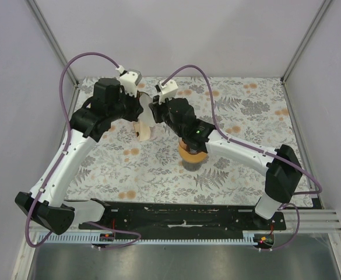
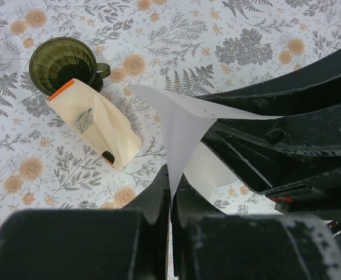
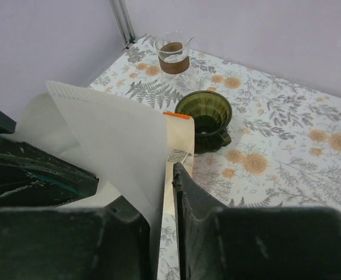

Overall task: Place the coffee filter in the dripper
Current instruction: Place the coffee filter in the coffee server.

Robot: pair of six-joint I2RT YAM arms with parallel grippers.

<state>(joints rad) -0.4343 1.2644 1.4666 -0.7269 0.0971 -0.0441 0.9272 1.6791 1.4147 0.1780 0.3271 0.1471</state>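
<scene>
The white paper coffee filter (image 2: pixel 185 125) hangs in the air between my two grippers, fanned out wide (image 3: pixel 120 137). My left gripper (image 2: pixel 173 181) is shut on its lower corner. My right gripper (image 3: pixel 167 175) is open by a narrow gap, and the filter's edge rests against its left finger only. The dark green dripper (image 2: pixel 62 63) stands upright on the floral mat beyond the filter (image 3: pixel 204 112). In the top view both grippers meet at the middle back, the filter (image 1: pixel 141 108) shows white between them, and I cannot make out the dripper.
A cream filter packet (image 2: pixel 94 122) with an orange edge lies beside the dripper, touching it (image 3: pixel 179 137). A glass carafe (image 3: pixel 173 53) with a brown band stands farther off, partly under the left arm. Purple walls and metal posts enclose the mat.
</scene>
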